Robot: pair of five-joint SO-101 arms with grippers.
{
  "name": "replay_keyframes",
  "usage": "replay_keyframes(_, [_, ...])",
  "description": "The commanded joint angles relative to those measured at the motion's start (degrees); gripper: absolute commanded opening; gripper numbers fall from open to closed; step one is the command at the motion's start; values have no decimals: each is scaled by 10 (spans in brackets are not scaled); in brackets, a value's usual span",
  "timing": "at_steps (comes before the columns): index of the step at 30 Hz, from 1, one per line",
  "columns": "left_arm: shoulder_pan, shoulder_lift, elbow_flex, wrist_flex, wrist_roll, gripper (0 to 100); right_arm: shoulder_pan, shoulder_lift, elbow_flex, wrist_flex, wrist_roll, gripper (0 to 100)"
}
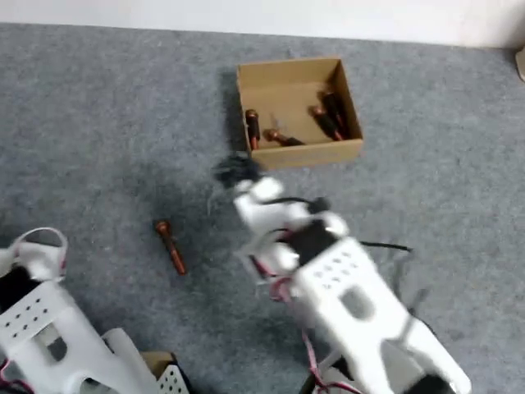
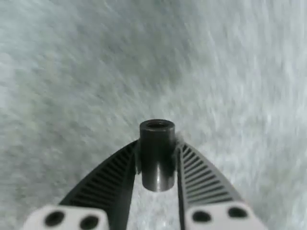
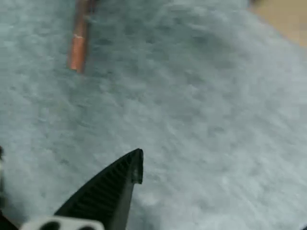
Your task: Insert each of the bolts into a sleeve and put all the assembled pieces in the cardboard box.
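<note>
L pincer (image 2: 157, 143) clamped on sleeve (image 2: 157, 165), R pincer (image 1: 236, 172) open nr box (image 1: 308, 154), bolt (image 1: 171, 246) on carpet (image 1: 82, 123)

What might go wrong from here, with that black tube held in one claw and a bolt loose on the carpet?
The left gripper pinches the sleeve by its sides alone, so pushing the bolt in may tilt it or make it slip. The bolt lies flat on the soft carpet, so the open right gripper might roll it away rather than grasp it. That gripper also hangs close to the box's front wall and might knock it.
</note>
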Motion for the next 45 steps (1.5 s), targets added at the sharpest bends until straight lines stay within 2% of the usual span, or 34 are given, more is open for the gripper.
replay_keyframes(1, [-39, -7, -49, 6, 1, 6, -76, 87, -74, -58, -61, 511])
replay_keyframes(6, [-73, -7, -51, 6, 0, 6, -139, 201, -175, -85, -121, 511])
replay_keyframes(15, [-151, -7, -51, 6, 0, 6, -161, 421, -305, -125, -212, 511])
replay_keyframes(20, [-151, -7, -49, 6, 0, 6, -168, 512, -369, -121, -212, 511])
replay_keyframes(27, [-151, -7, -51, 21, 0, 6, -174, 540, -388, -125, -212, 511])
replay_keyframes(32, [-151, -7, -51, 24, 0, 6, -150, 587, -386, -194, -212, 511])
replay_keyframes(38, [-152, -7, -51, 23, 0, 6, -147, 621, -404, -204, -212, 510])
replay_keyframes(41, [-152, -7, -51, 23, -1, 6, -147, 629, -407, -203, -212, 445])
replay_keyframes(45, [-152, -7, -51, 24, -1, 6, -145, 637, -407, -203, -209, 199])
